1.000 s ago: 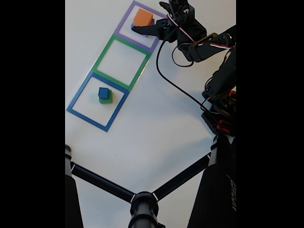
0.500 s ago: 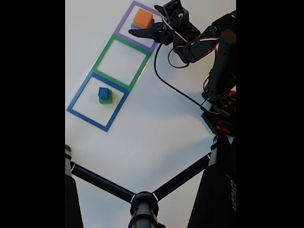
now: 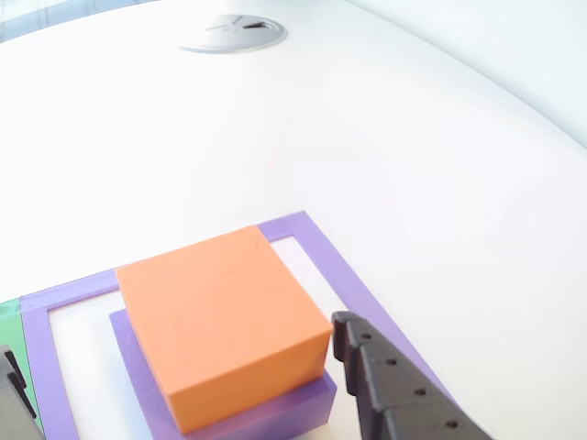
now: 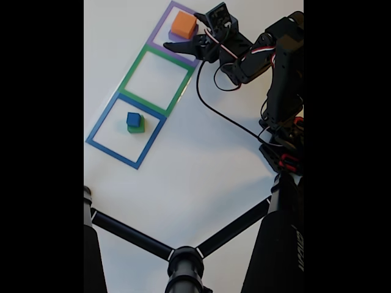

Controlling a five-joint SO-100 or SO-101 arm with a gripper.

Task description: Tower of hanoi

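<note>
At the upper middle of the fixed view, the tool (image 4: 181,32) stands wide open and empty just beside the orange block (image 4: 183,24), which sits on a purple block (image 3: 229,414) inside the purple square (image 4: 160,49), while a blue cube (image 4: 133,119) tops a green cube (image 4: 138,128) in the blue square (image 4: 110,146) on the white surface (image 4: 201,165).

Arm (image 4: 282,73) rising from base at right of fixed view, elbow bent, forearm reaching left, gripper (image 4: 181,32) at far end with jaws spread apart, one dark finger (image 3: 394,390) visible in other view
</note>
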